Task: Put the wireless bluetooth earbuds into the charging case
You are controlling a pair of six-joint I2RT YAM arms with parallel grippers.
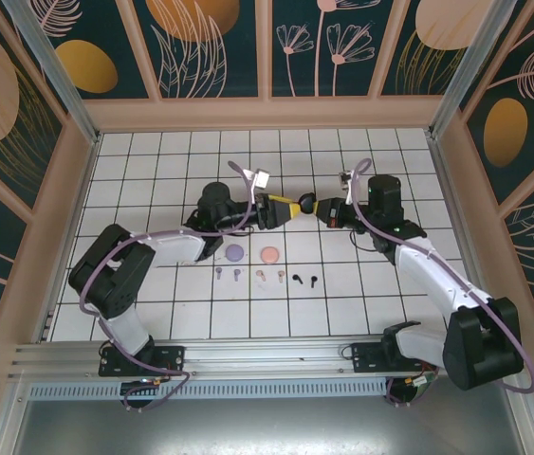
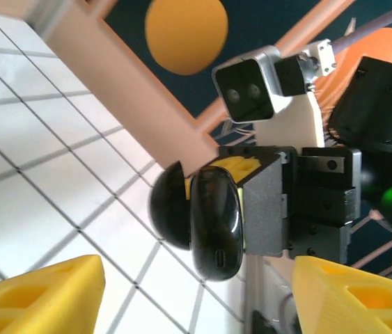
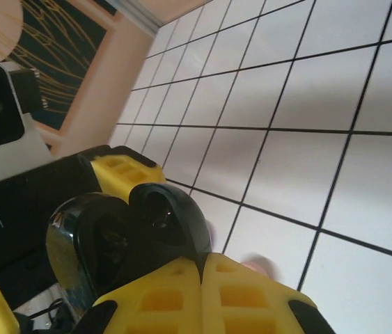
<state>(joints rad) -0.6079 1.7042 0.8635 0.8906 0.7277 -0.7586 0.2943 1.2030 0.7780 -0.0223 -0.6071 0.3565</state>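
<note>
1 black case (image 3: 112,243), open, right hand (image 3: 201,270) gripping

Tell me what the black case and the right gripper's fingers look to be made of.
Black case: likely hard plastic, glossy; it shows sharp bright reflections along its curved shell. Right gripper fingers: yellow plastic, matte, possibly printed; dull surface with square pockets, no glare.
</note>
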